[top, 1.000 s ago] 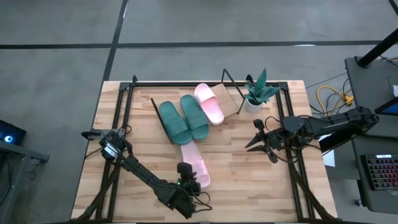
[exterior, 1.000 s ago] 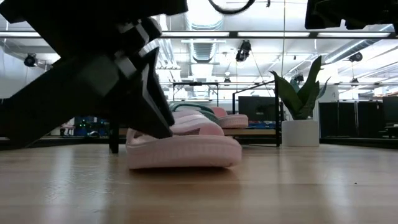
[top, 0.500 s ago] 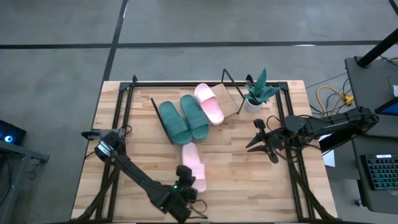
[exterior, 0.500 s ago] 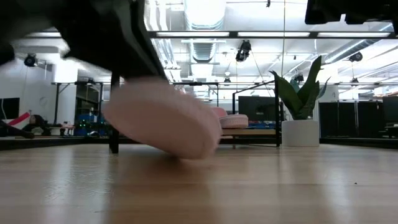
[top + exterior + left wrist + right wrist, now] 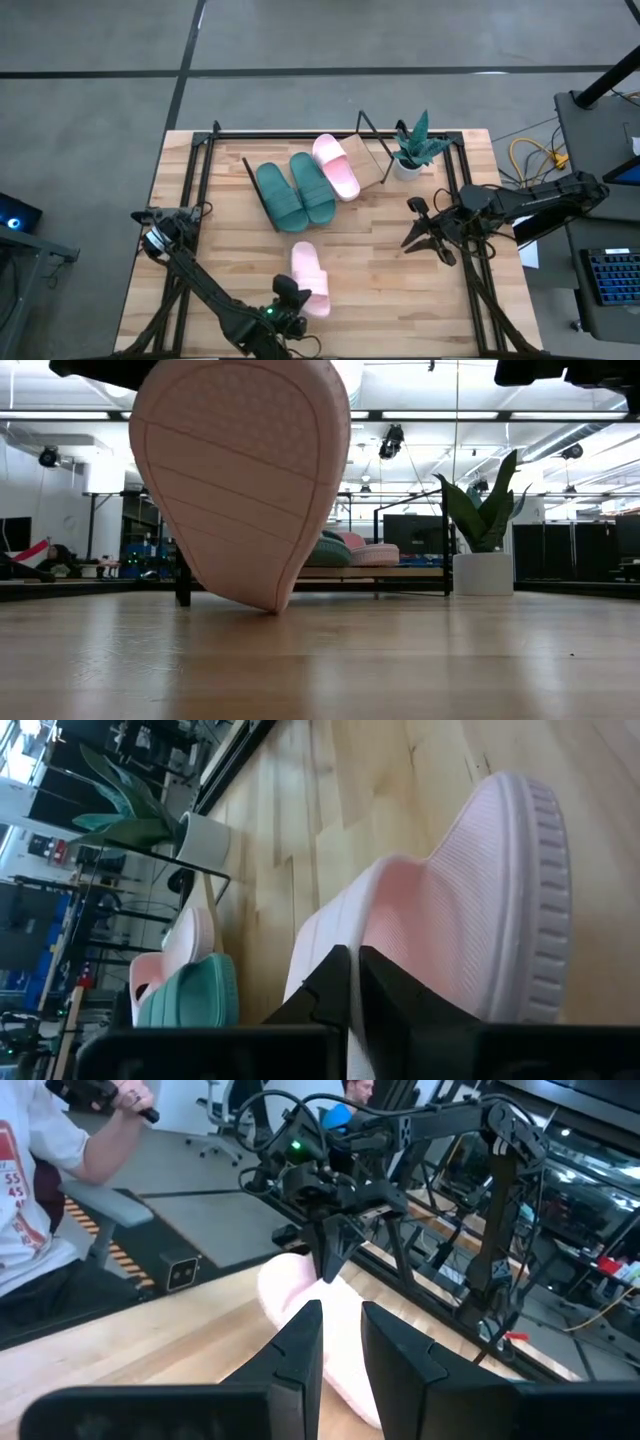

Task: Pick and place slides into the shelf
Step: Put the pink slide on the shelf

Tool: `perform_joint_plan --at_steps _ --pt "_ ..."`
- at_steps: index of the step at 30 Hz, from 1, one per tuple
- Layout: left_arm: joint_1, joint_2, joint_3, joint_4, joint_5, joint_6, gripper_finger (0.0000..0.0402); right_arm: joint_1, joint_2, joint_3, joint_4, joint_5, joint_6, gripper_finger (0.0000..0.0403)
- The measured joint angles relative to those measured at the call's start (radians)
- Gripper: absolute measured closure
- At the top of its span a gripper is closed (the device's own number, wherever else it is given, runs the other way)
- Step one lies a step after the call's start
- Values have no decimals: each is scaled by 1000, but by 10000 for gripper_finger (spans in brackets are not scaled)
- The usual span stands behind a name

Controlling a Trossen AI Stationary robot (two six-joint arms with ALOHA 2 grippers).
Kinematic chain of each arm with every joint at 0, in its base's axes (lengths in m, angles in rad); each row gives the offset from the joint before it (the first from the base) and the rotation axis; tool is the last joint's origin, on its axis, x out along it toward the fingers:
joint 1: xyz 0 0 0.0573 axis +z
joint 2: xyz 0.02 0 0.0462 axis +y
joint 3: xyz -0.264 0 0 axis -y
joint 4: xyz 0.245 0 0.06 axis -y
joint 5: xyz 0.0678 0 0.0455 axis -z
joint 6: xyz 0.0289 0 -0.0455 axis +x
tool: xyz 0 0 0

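Note:
One pink slide (image 5: 308, 275) stands tipped up near the table's front edge, with my left gripper (image 5: 290, 293) shut on its near end. In the low view its ribbed sole (image 5: 245, 470) faces the near edge. The shelf (image 5: 375, 160), a slanted board on a black wire frame, stands at the far middle. On it lie the dark green pair (image 5: 295, 195) and the other pink slide (image 5: 337, 165). My right gripper (image 5: 412, 225) hovers at the right, open, with nothing between its fingers. My left gripper pinches a thin edge of the pink slide (image 5: 345, 925) at its raised near end between its two fingers. The fingers (image 5: 325, 1260) slant down at it from the near side. The slide is tilted steeply, its far tip (image 5: 268, 606) low; whether that tip touches the table I cannot tell.
A potted plant (image 5: 415, 150) stands just right of the shelf. Black frame rails (image 5: 195, 190) run along the table's left and right sides. In the right wrist view a person (image 5: 40, 1160) sits beyond the table's left side.
My left gripper has risen, rolled and drawn a little toward the table's left near corner. The pink slide, which lay flat on the table, has been tipped up: its near end is raised, its sole now faces the near edge, and its far tip has stayed low.

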State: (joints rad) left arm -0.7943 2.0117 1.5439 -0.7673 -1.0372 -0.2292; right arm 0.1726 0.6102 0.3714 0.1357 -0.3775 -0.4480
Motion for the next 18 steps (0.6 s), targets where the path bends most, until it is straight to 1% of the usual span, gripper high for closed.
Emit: perform_joint_plan --at_steps 6,8,10,12,15,18 --pt "-23 0 -24 -1 -1 -37 402 0 1 0 -4 -2 3 339" --pt "-34 0 -35 -3 0 -71 402 0 8 0 -5 -27 -10 339" --pt "-47 0 -50 -12 2 -116 402 0 25 0 -10 -85 -65 339" --pt "-59 0 -63 -34 12 -178 402 1 52 -7 -7 -139 -156 339" --pt "-72 0 -70 -77 20 -268 401 4 115 -21 30 -148 -258 339" --pt "-78 0 -73 -90 28 -298 401 8 201 -22 117 -147 -275 333"
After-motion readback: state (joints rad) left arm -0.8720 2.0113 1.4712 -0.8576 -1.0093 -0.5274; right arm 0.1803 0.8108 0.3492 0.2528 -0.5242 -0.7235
